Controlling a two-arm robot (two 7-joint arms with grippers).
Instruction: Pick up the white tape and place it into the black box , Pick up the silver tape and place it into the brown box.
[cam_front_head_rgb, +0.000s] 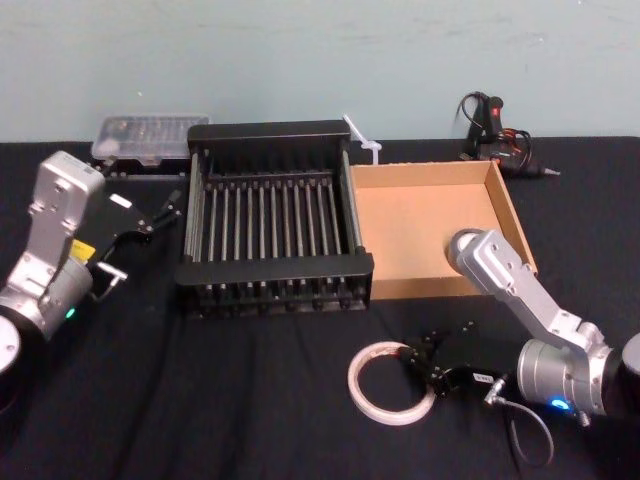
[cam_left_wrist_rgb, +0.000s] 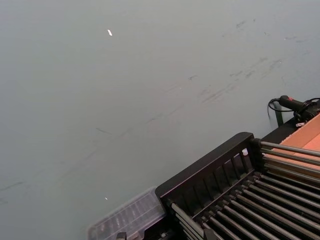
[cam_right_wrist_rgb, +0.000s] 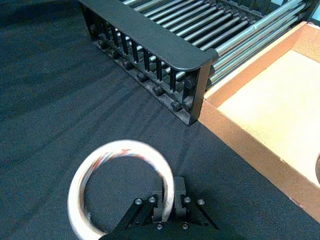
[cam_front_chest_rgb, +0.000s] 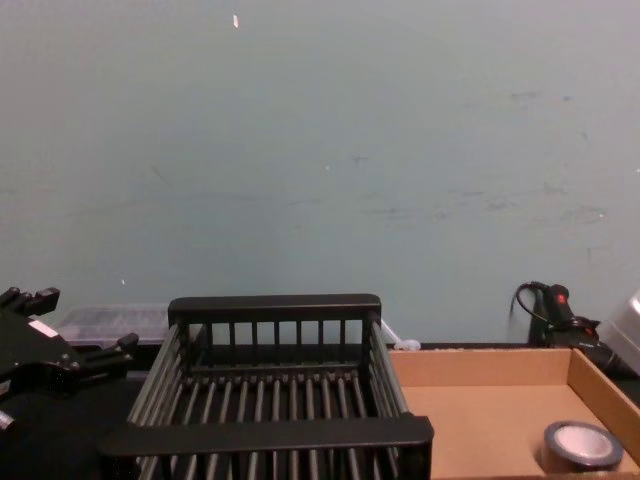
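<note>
Right wrist view showed right gripper (cam_right_wrist_rgb: 170, 193) clenched on white tape (cam_right_wrist_rgb: 125, 147) near the black box (cam_right_wrist_rgb: 150, 45); left gripper (cam_front_head_rgb: 165, 212) is unclenched far off to the left; lift over rim needed next.

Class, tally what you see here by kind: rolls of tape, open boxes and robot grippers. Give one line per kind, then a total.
Tape rolls: 2 (white tape, silver tape)
Boxes: 2 (black box, brown box)
Grippers: 2 (left gripper, right gripper)
Total: 6
</note>
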